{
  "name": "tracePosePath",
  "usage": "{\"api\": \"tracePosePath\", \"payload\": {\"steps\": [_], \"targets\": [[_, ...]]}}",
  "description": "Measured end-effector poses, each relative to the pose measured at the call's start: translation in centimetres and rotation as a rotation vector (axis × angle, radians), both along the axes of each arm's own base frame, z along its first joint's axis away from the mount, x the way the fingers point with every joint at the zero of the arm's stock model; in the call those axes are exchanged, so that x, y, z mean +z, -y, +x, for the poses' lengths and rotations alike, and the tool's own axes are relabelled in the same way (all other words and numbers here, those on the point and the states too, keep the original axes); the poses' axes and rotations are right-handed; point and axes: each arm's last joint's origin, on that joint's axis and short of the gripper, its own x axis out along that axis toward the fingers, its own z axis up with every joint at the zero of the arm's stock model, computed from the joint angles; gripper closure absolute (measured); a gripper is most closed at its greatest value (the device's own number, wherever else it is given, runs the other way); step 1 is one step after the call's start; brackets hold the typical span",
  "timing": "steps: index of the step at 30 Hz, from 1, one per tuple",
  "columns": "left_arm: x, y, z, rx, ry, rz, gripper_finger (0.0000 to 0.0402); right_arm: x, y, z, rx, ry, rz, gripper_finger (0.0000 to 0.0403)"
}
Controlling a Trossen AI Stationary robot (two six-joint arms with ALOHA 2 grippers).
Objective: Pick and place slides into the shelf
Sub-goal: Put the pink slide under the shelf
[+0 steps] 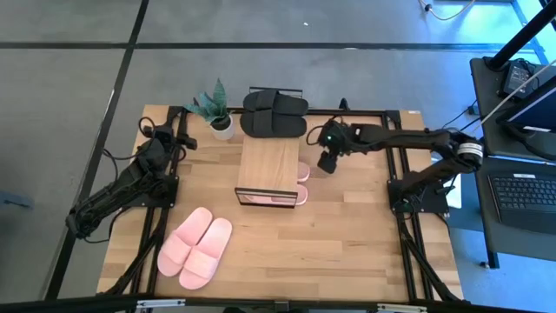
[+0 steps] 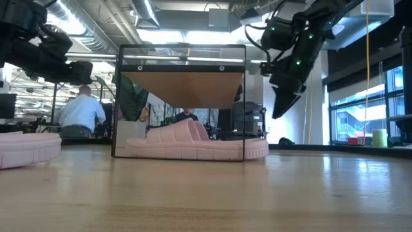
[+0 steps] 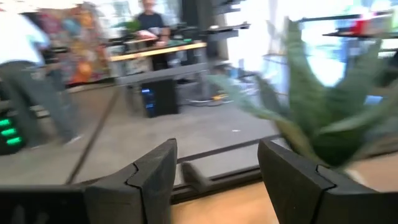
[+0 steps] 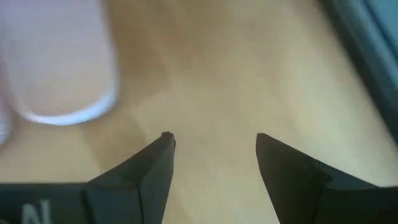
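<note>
You had the right claw (image 1: 327, 163) hanging just beside the right edge of the shelf (image 1: 269, 163), above the surface (image 1: 347, 243) and clear of it, its two fingers (image 4: 146, 168) spread apart with nothing between them. In the right wrist view only bare wood showed between those fingers, with the rounded end of a pink slide (image 4: 59, 62) off to one side.

One pink pair of slides (image 1: 276, 198) lay under the shelf's wooden top board, their ends poking out past its near and right edges; in the low view you could see that pair (image 2: 196, 143) resting on the surface inside the black frame. The black pair (image 1: 274, 111) sat side by side at the far end of the shelf, on its top board. The second pink pair (image 1: 196, 247) lay side by side on the surface near the front left, well apart from the shelf.

A small potted plant (image 1: 219, 113) stood at the far left, next to the black pair.

Your left claw (image 3: 217, 180) waited at the far left edge of the surface, near the plant, fingers apart and empty.
</note>
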Motion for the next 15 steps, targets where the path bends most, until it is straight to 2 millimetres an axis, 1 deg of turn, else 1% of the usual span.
{"api": "tracePosePath", "payload": {"steps": [3,7,10,13,15], "targets": [[0.0,0.1,0.3,-0.104,0.007,-0.006,0.0185,-0.3,-0.3,-0.7,-0.020,-0.004,-0.050,0.0178],[0.2,0.3,0.7,-0.277,0.019,-0.013,0.0185,-0.9,-0.4,-0.9,0.006,0.070,-0.101,0.0178],[1.5,0.8,1.0,-0.494,0.047,0.022,0.0185,-1.3,-0.3,-0.9,0.024,0.113,-0.132,0.0178],[2.9,1.5,1.3,-0.730,0.070,0.073,0.0185,-1.3,-0.3,-0.8,0.037,0.142,-0.153,0.0178],[4.1,2.0,1.2,-0.837,0.092,0.109,0.0185,-1.3,-0.2,-0.8,0.035,0.149,-0.156,0.0178]]}}
